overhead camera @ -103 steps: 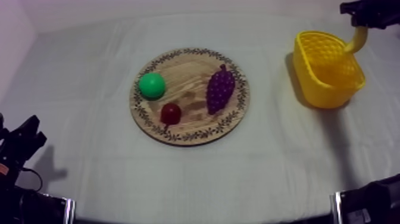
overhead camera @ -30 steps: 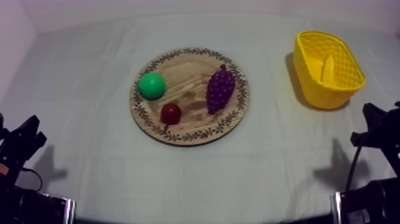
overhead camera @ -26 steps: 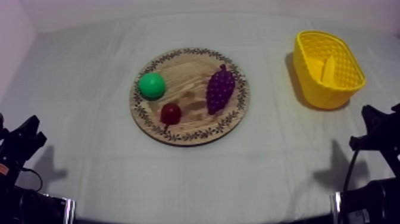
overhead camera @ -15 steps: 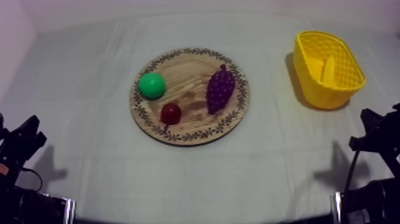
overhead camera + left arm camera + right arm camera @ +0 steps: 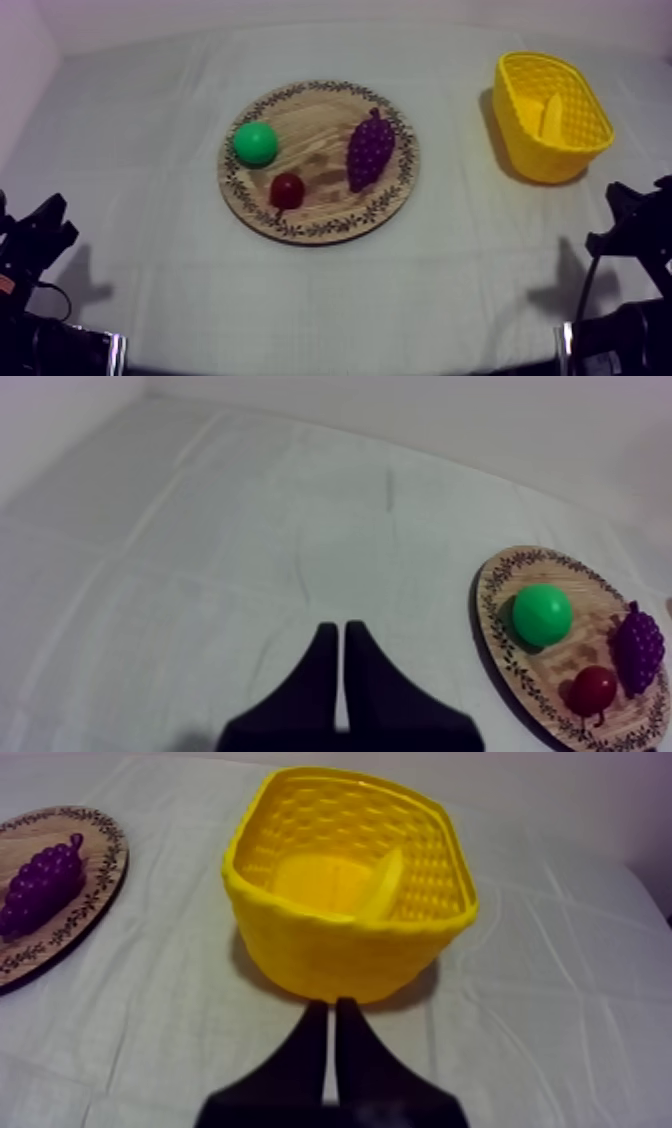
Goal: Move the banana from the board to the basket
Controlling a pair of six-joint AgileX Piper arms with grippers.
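The banana (image 5: 550, 113) lies inside the yellow basket (image 5: 520, 115) at the table's right; in the right wrist view the banana (image 5: 382, 885) lies at the near right side of the basket (image 5: 340, 957). My right gripper (image 5: 333, 1007) is shut on nothing, just in front of the basket, and sits low at the right (image 5: 630, 220) in the top view. My left gripper (image 5: 341, 631) is shut too, over bare cloth left of the wooden board (image 5: 500, 641), and rests low at the left (image 5: 40, 235). The round wooden board (image 5: 310, 125) lies mid-table.
On the board sit a green round fruit (image 5: 255, 143), a small red fruit (image 5: 287, 189) and a bunch of grapes (image 5: 370, 148). The grapes (image 5: 40, 887) and the board's rim (image 5: 100, 887) lie left of the basket in the right wrist view.
The right arm let the banana go into the basket and drew back from over the basket to the lower right edge, where it has settled. The left arm has not moved.
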